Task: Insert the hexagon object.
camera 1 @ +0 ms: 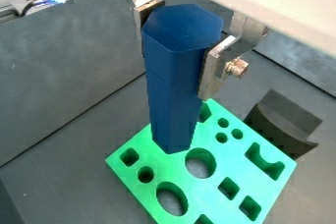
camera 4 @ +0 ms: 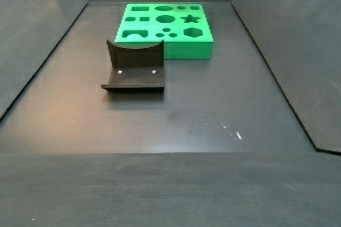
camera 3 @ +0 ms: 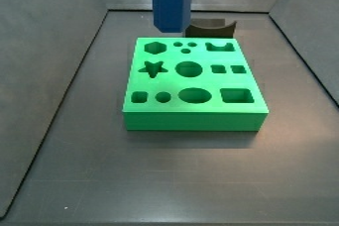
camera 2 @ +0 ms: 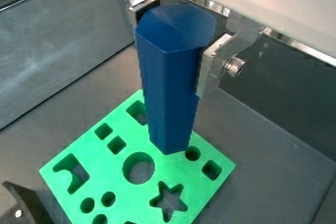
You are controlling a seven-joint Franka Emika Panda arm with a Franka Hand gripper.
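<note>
One long, plain blue hexagon bar with flat faceted sides [camera 1: 175,81] hangs upright, clamped near its top between the gripper's [camera 1: 184,56] flat silver fingers [camera 1: 219,63], which are closed against its faces. Its lower end hovers over the flat green block with shaped holes [camera 3: 195,81], above the block's far edge in a side view, on the dark bench [camera 3: 172,170]
</note>
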